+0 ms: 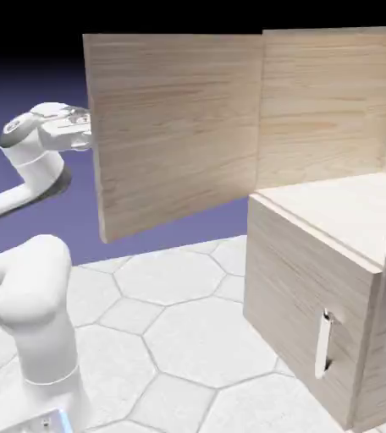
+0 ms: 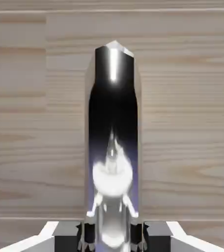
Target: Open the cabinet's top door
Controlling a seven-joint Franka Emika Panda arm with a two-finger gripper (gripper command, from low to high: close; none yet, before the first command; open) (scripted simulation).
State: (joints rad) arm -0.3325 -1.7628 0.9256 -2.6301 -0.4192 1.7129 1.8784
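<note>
The light wood cabinet (image 1: 315, 287) stands at the right. Its top door (image 1: 175, 127) is swung wide open to the left, so the upper compartment (image 1: 340, 203) is exposed. My white hand (image 1: 61, 128) reaches the door's outer edge from the left, and the panel hides the fingers there. In the hand view the door's silver bar handle (image 2: 113, 123) runs up from between my fingertips (image 2: 87, 235). The gripper (image 2: 112, 234) is shut on this handle, with wood grain filling the view behind it.
The shorter lower door (image 1: 302, 296) is closed, its small silver handle (image 1: 322, 342) near the front corner. My arm's white base link (image 1: 31, 313) rises at the lower left over the hexagon-tiled floor (image 1: 171, 321).
</note>
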